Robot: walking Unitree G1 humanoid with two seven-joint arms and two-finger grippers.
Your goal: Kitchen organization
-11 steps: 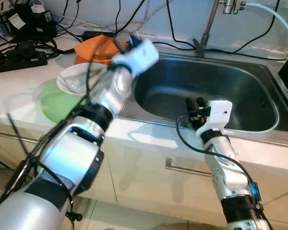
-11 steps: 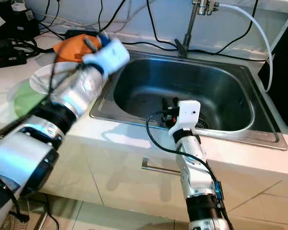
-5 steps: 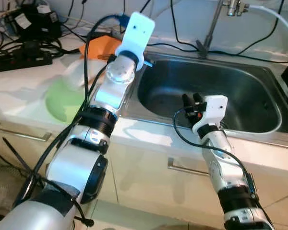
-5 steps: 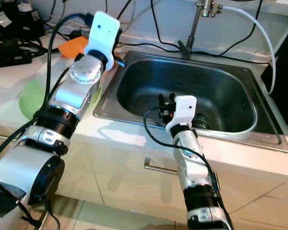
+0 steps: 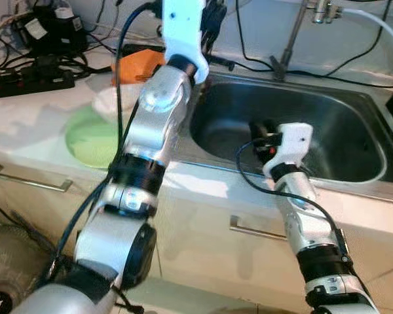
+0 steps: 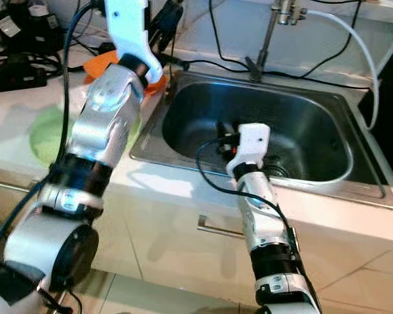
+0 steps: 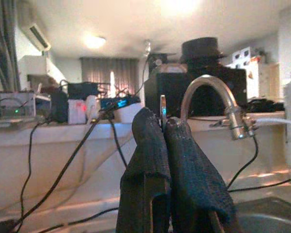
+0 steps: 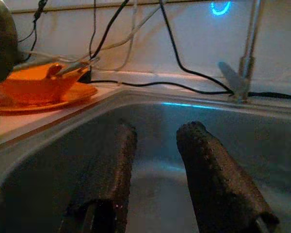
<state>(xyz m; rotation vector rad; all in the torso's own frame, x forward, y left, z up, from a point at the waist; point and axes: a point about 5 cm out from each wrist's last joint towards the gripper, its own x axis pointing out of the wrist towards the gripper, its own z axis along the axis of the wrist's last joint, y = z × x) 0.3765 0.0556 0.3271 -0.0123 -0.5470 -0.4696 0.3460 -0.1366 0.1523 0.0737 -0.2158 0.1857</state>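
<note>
My left gripper [image 5: 213,16] is raised high above the sink's back left corner. In the left wrist view its fingers [image 7: 184,160] are shut, with a thin metal utensil [image 7: 163,108] sticking up between the tips. An orange bowl [image 5: 132,64] sits on an orange plate left of the sink, and another metal utensil [image 8: 76,68] lies in it. In front of them are a white bowl [image 5: 110,101] and a green plate [image 5: 92,136]. My right gripper [image 5: 260,128] hangs open and empty above the steel sink [image 5: 344,124], near its front wall.
A faucet [image 5: 289,36] stands behind the sink, with a white hose [image 5: 380,26] running to the right. Power strips and tangled cables [image 5: 33,69] crowd the back left of the counter. A cabinet handle [image 5: 252,229] runs below the counter edge.
My left arm has swung up from the orange bowl to high over the sink's back left corner. The right gripper has barely moved. The camera has shifted a little.
</note>
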